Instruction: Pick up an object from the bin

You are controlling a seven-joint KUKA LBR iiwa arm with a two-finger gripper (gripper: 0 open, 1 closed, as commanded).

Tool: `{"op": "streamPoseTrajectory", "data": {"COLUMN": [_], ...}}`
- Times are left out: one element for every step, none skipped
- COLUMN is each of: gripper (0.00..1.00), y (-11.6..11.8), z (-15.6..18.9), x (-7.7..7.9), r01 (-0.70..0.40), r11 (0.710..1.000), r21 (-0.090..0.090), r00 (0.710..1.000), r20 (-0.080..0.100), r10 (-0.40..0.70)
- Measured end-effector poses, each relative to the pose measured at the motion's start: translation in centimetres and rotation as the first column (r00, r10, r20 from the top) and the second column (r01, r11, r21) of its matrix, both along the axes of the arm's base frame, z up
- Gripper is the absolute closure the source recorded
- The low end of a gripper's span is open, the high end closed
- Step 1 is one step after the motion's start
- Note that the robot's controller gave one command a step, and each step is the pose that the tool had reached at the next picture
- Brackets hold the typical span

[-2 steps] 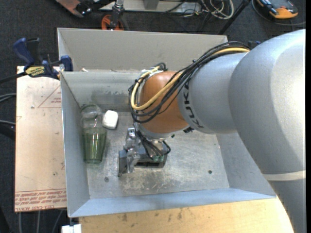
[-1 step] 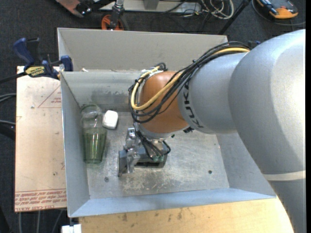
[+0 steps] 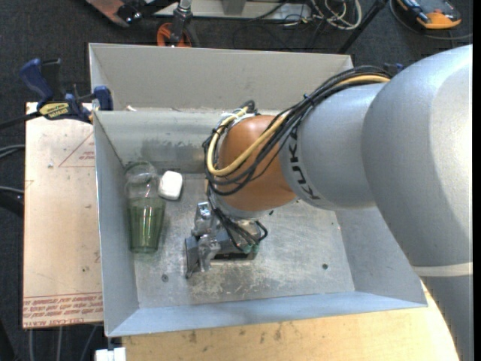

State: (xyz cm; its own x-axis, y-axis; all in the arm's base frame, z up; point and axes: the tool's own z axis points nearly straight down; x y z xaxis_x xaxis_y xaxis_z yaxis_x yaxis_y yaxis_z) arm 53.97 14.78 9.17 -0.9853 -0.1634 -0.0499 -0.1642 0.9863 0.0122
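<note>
My gripper hangs low over the bin floor in the front middle, under the arm's orange cover. Nothing shows between its tips. A clear plastic cup with a green tint lies along the left wall, a short way left of the gripper and apart from it. A small white rounded block rests against the cup's upper right side, behind and left of the gripper. A dark flat piece with a green edge shows just right of the gripper; I cannot tell whether it is a loose thing or part of the gripper.
The arm comes in from the right and covers the bin's back right part. Bare scuffed floor lies in front of and to the right of the gripper, up to the front wall.
</note>
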Motion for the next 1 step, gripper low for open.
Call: {"op": "streamPoseTrajectory", "data": {"gripper": [1.00], "y": [-1.66], "z": [17.58], "x": [1.25], "r01": [-0.082], "r11": [0.996], "r21": [-0.018], "r00": [0.996], "r20": [-0.040], "r10": [0.081]}}
